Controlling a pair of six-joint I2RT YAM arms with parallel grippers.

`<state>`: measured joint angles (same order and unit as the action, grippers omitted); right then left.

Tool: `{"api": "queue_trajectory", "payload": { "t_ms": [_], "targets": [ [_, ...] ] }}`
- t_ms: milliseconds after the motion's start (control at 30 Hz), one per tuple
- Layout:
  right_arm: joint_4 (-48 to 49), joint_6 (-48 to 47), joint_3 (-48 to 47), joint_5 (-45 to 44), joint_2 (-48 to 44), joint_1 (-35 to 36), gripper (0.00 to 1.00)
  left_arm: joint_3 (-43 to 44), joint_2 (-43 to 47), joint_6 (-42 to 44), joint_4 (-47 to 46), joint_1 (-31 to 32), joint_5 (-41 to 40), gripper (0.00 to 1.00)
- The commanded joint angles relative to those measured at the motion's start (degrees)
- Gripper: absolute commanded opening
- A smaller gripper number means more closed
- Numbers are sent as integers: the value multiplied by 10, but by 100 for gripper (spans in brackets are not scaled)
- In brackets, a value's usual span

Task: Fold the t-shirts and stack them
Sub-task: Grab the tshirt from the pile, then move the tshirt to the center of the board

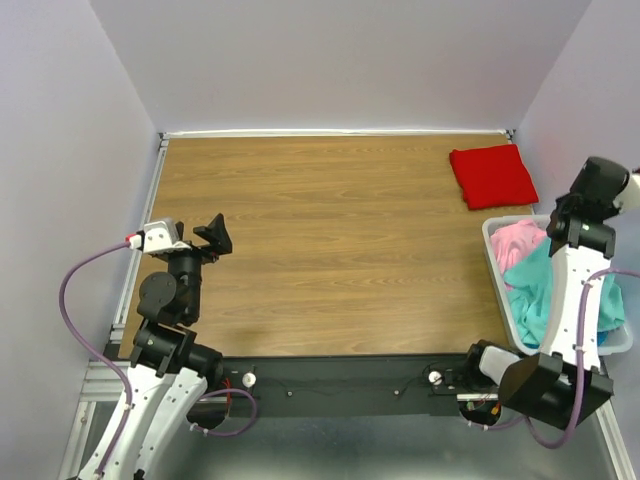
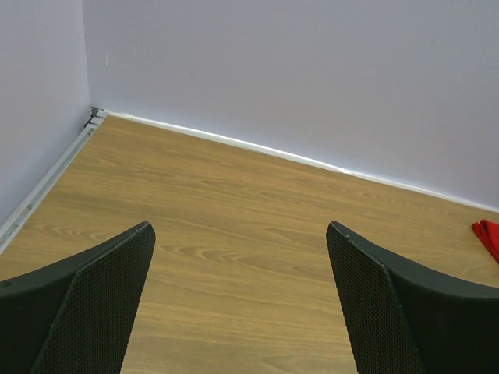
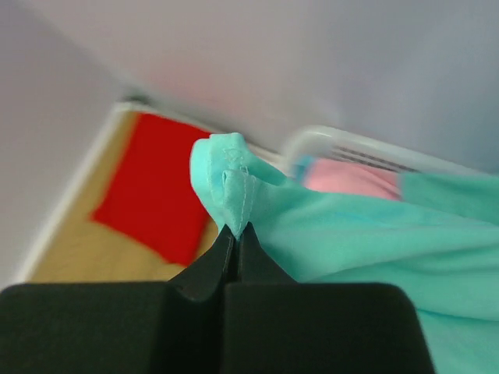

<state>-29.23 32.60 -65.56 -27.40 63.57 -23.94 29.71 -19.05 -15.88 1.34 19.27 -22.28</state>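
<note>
My right claw (image 3: 236, 234) is clamped shut on a fold of the aqua-teal t-shirt (image 3: 366, 234), bunched just above the pinch.

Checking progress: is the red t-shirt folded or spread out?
Folded: the red t-shirt lies as a compact square on the table.

Folded t-shirt (image 1: 492, 175) far right on table (image 1: 330, 250); basket (image 1: 488, 228) before it, t-shirts (image 1: 528, 295) inside.

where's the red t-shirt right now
In the top view the red t-shirt lies folded at the far right corner of the table, just beyond the white basket.
</note>
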Motion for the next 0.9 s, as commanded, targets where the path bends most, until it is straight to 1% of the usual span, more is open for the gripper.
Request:
{"api": "queue_trajectory", "payload": {
  "t_ms": [0,67,100,133,167,200,267,300,333,367,400,433,467,500,533,567,633,700,767,800,867],
  "targets": [
    [28,-28,-97,105,9,76,1,-2,-11,4,-10,3,2,98],
    [37,-25,-120,113,22,113,1,-2,-13,4,-10,3,0,98],
    [47,-24,-133,134,24,143,1,-2,-14,4,-11,3,0,98],
    [68,-22,-139,151,28,158,1,-2,-16,4,-11,3,0,98],
    [79,-21,-145,185,41,192,1,-2,-18,4,-11,3,0,98],
    [86,-21,-155,196,50,212,1,-2,-16,4,-11,3,0,98],
    [99,-28,-200,210,76,260,1,-3,-20,4,-10,3,-1,98],
    [102,-43,-220,221,109,308,1,-3,-21,4,-10,3,-1,98],
    [103,-53,-270,224,126,333,1,-2,-24,6,-11,2,-2,98],
    [104,-81,-297,226,145,384,1,-2,-27,5,-10,3,-2,98],
    [103,-94,-330,233,185,407,1,-2,-28,6,-10,3,-1,98],
    [104,-106,-360,240,204,425,1,-2,-29,5,-10,3,-1,98],
    [104,-118,-426,254,226,441,1,-2,-30,5,-11,3,-2,98],
    [104,-139,-457,270,263,466,1,-2,-29,6,-11,3,-2,98],
    [104,-148,-520,289,282,479,1,-2,-30,5,-11,3,-2,98],
    [104,-178,-550,300,298,501,1,-3,-30,4,-11,3,-3,98],
    [105,-202,-603,332,338,520,1,-2,-31,4,-10,2,-6,98],
    [108,-217,-656,390,357,531,1,-2,-32,4,-9,2,-10,98],
    [113,-220,-663,422,362,532,1,-2,-34,5,-9,2,-14,98],
    [114,-221,-651,427,355,533,1,-2,-35,4,-9,3,-14,98],
    [125,-230,-564,402,328,533,1,-2,-37,4,-8,3,-15,98]
  ]
}}
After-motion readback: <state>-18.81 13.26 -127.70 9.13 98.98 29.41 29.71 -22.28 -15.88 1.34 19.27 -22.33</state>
